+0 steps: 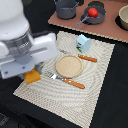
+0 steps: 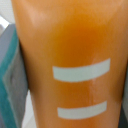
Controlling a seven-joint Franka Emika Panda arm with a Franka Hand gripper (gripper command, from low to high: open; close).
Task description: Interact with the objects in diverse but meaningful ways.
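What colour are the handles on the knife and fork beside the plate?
Orange, on both the fork and the knife; clearest in the exterior view.

A staged test bench, not a real kitchen. A black table (image 1: 112, 85) carries a pale woven mat (image 1: 95, 75) laid as a mock place setting: a tan round plate (image 1: 69, 65) at the mat's middle, orange-handled cutlery (image 1: 73, 83) beside the plate. Beyond the mat sits a toy kitchen set (image 1: 107, 30) with grey pots (image 1: 66, 8). A white robot arm (image 1: 20, 40) looms over the mat's edge.
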